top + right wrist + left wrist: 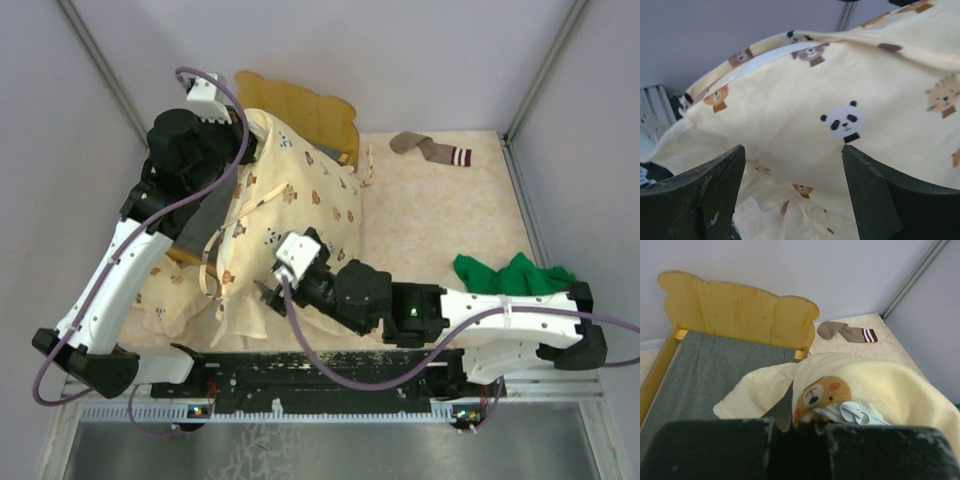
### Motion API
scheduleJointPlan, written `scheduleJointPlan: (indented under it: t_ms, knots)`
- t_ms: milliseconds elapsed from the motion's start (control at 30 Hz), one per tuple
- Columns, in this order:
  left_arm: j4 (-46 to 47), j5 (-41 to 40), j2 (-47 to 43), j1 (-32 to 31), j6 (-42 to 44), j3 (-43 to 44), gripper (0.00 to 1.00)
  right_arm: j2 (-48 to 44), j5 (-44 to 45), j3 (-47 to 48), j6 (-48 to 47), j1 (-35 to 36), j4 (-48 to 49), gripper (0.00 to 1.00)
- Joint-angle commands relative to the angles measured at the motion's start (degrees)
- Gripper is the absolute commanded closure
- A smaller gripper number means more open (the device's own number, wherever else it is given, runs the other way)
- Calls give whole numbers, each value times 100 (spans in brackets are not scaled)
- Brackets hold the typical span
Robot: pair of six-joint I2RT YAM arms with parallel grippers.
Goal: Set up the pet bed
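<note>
The pet bed stands at the far left; its light-wood wavy headboard (300, 108) (735, 310) shows, and its dark grey base (705, 365) is partly bare. A cream animal-print quilt (295, 200) (805, 85) is draped across the bed and down toward the near edge. My left gripper (232, 150) (800, 427) hangs over the bed, shut on the quilt's edge (820, 395) beside a white zipper pull (857, 412). My right gripper (265, 295) (792, 150) is open at the quilt's near side, its fingers (867, 185) astride the hanging fabric without closing on it.
A brown sock with striped cuff (430, 148) (847, 332) lies at the far middle. A green cloth (510, 275) lies near the right arm. More cream print fabric with loose straps (175, 290) is piled at the near left. Walls enclose the table.
</note>
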Motion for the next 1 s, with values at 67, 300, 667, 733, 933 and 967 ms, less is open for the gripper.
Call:
scheduleJointPlan:
  t_ms: [67, 300, 667, 733, 933, 967]
  knots:
    - [101, 134, -217, -25, -166, -49, 100, 170, 60, -556, -2251, 193, 1337, 17]
    - [127, 161, -368, -25, -213, -233, 100, 1036, 1719, -963, -4701, 191, 3469, 24]
    - [999, 698, -1675, -25, 389, -773, 100, -661, 731, -30, -1663, 176, 974, 100]
    - [1189, 774, -2126, -25, 560, -897, 100, -1209, -148, -55, -992, 176, 753, 100]
    - [1940, 1802, -3425, -25, 1113, -1284, 100, -1917, -2019, 72, 110, 176, 883, 100]
    - [1979, 1888, -3558, -29, 1166, -1284, 100, -1917, -1990, 161, 179, 175, 892, 100]
